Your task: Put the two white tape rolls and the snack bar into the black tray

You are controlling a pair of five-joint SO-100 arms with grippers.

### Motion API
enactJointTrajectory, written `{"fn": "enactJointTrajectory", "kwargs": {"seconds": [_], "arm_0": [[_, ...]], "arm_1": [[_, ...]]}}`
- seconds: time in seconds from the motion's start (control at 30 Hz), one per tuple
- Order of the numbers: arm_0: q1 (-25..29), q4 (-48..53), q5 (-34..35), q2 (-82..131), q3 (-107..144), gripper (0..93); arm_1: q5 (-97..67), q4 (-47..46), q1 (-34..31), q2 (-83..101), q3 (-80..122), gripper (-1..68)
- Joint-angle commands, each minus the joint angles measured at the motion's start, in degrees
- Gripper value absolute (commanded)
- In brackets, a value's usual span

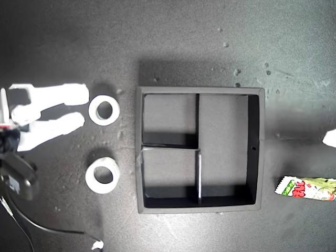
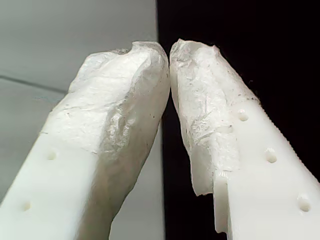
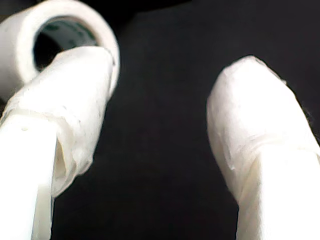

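My second gripper (image 1: 84, 107) sits at the exterior view's left, jaws spread apart, nothing between them, tips just beside the upper tape roll (image 1: 104, 109). Lower tape roll (image 1: 103, 175) lies on the table near the black tray (image 1: 254, 147), which holds nothing. Snack bar (image 1: 307, 188) is at the exterior view's right edge; wrapper print unreadable. My first gripper (image 2: 169, 55): padded tips pressed together, holding nothing.

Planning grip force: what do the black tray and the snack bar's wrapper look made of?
The black tray looks like matte rigid plastic or card: thin straight walls, no shine. The snack bar wrapper looks like glossy printed plastic film, with a crimped end and slight sheen.
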Motion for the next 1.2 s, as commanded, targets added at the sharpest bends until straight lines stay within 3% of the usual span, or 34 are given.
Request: {"fn": "enactJointTrajectory", "kwargs": {"seconds": [0.0, 0.23, 0.87, 0.97, 1.1, 1.17], "arm_0": [[1.1, -2.0, 0.8, -19.8, -10.9, 15.5], [1.8, -1.2, -1.8, -41.6, -21.6, 16.4], [5.4, -5.7, -8.3, -54.8, -23.2, 14.7], [3.7, -5.6, -10.7, -60.0, -25.0, 13.2], [-1.1, -4.6, -13.7, -64.7, -27.0, 0.2], [-2.4, -3.3, -13.9, -64.5, -28.1, 0.1]], "arm_1": [[2.4, 2.6, 1.6, 0.5, -2.6, -0.3], [4.5, 6.1, 1.8, 0.5, -3.4, -0.3], [9.4, 9.2, 4.9, 0.5, -4.1, -0.3], [14.4, 9.1, 6.2, 0.5, -4.9, -0.3], [20.3, 7.6, 7.6, 0.4, -11.0, -0.3], [22.4, 7.6, 9.0, -0.4, -16.6, -0.3]]}}
